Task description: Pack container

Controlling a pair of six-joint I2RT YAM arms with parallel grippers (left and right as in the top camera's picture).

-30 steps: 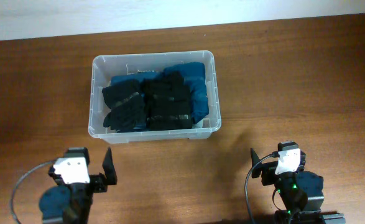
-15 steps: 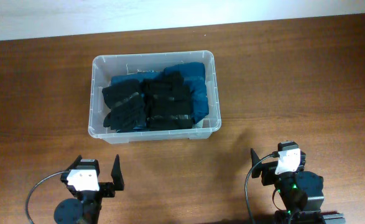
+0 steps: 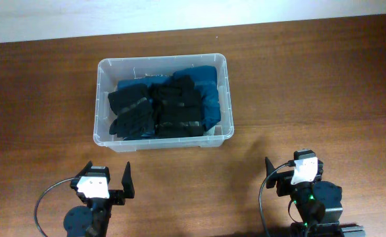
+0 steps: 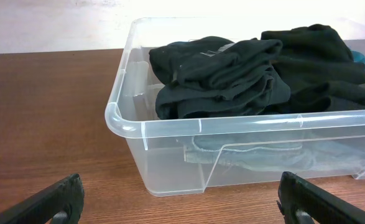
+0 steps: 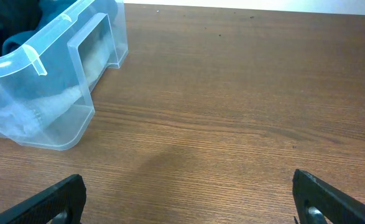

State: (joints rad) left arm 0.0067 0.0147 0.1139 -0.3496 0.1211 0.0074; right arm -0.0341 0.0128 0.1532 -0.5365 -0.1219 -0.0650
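Note:
The clear plastic container (image 3: 99, 99) stands on the brown table, left of centre and toward the back. It holds folded black and teal garments (image 3: 160, 108) that fill it to the rim. My left gripper (image 3: 107, 178) is open and empty near the front edge, in front of the container's near wall. The left wrist view shows that wall (image 4: 244, 127) and the black garments (image 4: 226, 74) just ahead of the spread fingers (image 4: 182, 202). My right gripper (image 3: 292, 168) is open and empty at the front right. The right wrist view shows its fingers (image 5: 188, 199) over bare wood, with the container's corner (image 5: 64, 50) at its left.
A pale wall strip (image 3: 179, 13) runs along the table's far edge. Wooden tabletop (image 3: 311, 85) stretches to the right of the container. A cable (image 3: 45, 201) loops beside the left arm's base.
My left arm has drawn back toward the front edge and shifted right, staying open. The right arm and the container have not moved.

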